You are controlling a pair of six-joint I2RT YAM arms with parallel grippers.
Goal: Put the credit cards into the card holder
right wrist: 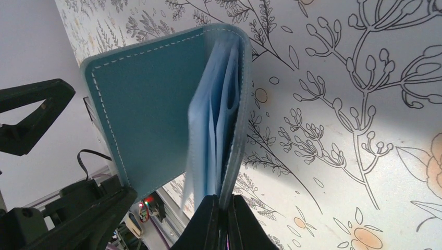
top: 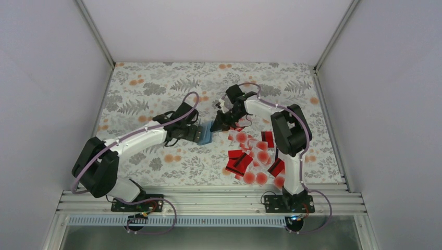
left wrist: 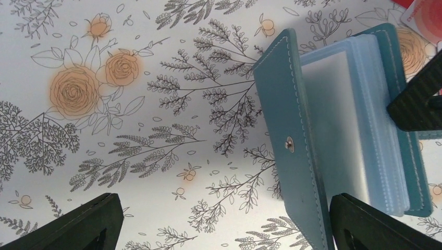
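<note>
Midway across the floral-printed worktop [top: 156, 91], between pale walls [top: 44, 78], right jaws clamp the card holder [top: 205, 133]; left jaws gape; credit cards [top: 254, 156] litter the near-right corner.

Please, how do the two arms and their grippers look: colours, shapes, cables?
The left arm and the right arm have white links and bulky black joints. A purple cable runs along each. The left gripper and the right gripper are black, with wedge-shaped fingers. No markings are visible.
</note>
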